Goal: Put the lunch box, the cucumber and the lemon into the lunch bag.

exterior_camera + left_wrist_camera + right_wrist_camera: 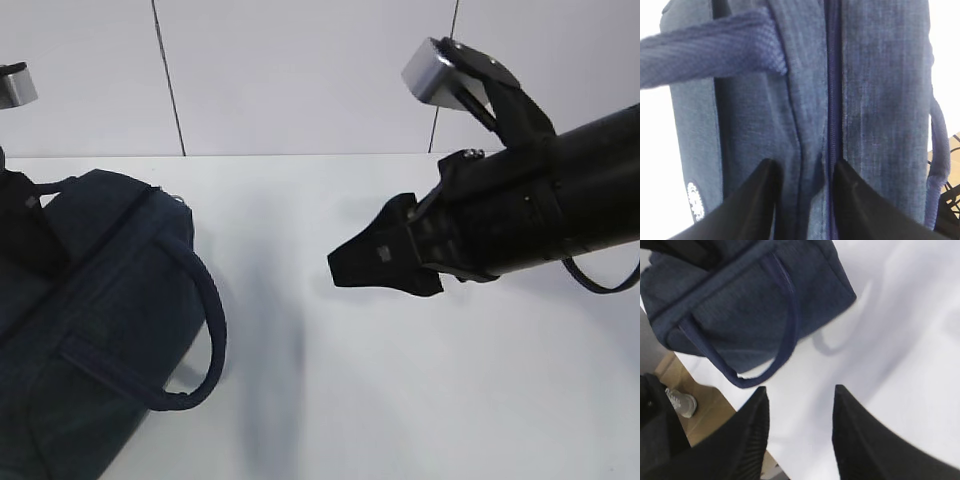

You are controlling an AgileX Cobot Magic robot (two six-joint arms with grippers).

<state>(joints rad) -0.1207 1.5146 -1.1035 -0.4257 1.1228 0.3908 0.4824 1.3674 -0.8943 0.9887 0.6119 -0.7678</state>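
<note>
The dark navy lunch bag [100, 300] lies at the left of the white table, its looped handle [205, 320] sticking out to the right. In the left wrist view my left gripper [804, 162] stands open just over the bag's top [880, 100], fabric showing between the fingers and the shut zipper [832, 100] running by the right finger. My right gripper [345, 268] hovers open over bare table at mid-right, nothing between its fingers [800, 388], with the bag [740, 300] ahead of it. The lunch box, cucumber and lemon are out of view.
White table [400, 400] stretches right of the bag, with a white wall behind. The right wrist view shows the table's edge near the bag, and below it a brown floor [705, 405] with a shoe [682, 402]. The left arm [25, 235] sits over the bag's far end.
</note>
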